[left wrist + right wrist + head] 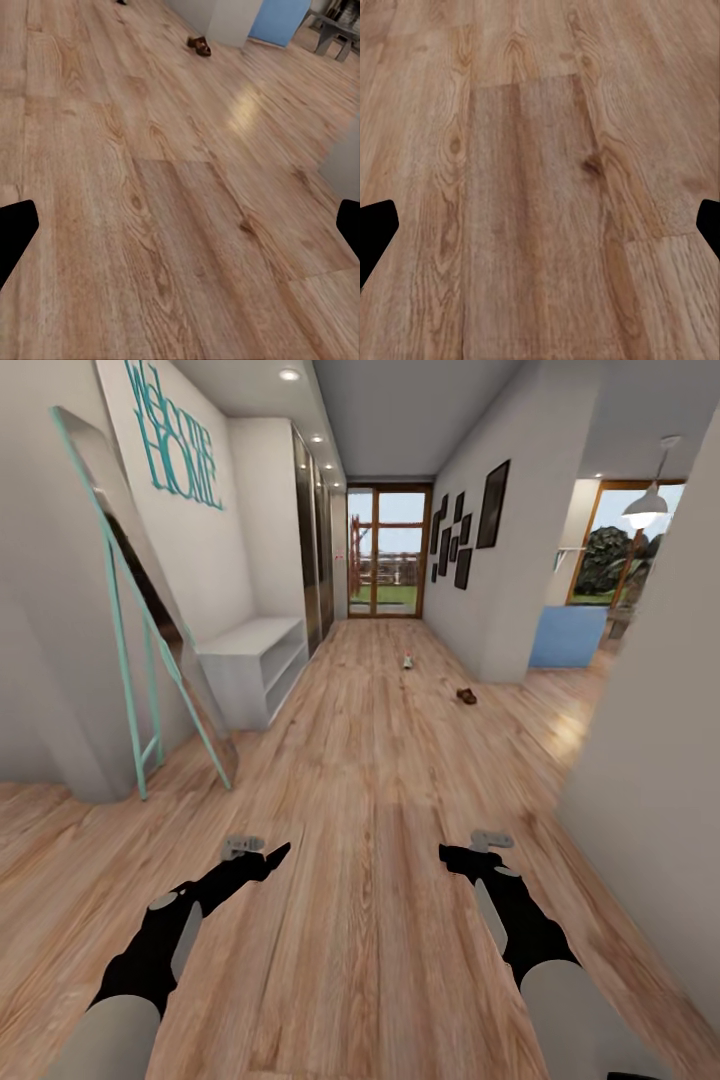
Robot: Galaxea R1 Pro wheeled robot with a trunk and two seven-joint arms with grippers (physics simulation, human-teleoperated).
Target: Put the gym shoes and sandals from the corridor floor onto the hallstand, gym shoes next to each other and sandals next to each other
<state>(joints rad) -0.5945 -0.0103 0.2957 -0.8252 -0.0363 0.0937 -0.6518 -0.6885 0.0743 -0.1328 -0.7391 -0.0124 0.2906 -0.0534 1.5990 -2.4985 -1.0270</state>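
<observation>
Corridor floor (370, 780); sandal (466, 696) lying crosswise.

floor (172, 225): wood planks | sandal (199, 46): brown, far off | tool (180, 225): fingers (16, 229) wide apart, empty

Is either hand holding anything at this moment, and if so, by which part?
Nothing is held. The left hand and right hand are both open and empty above the corridor floor; the sandal lies far ahead.
</observation>
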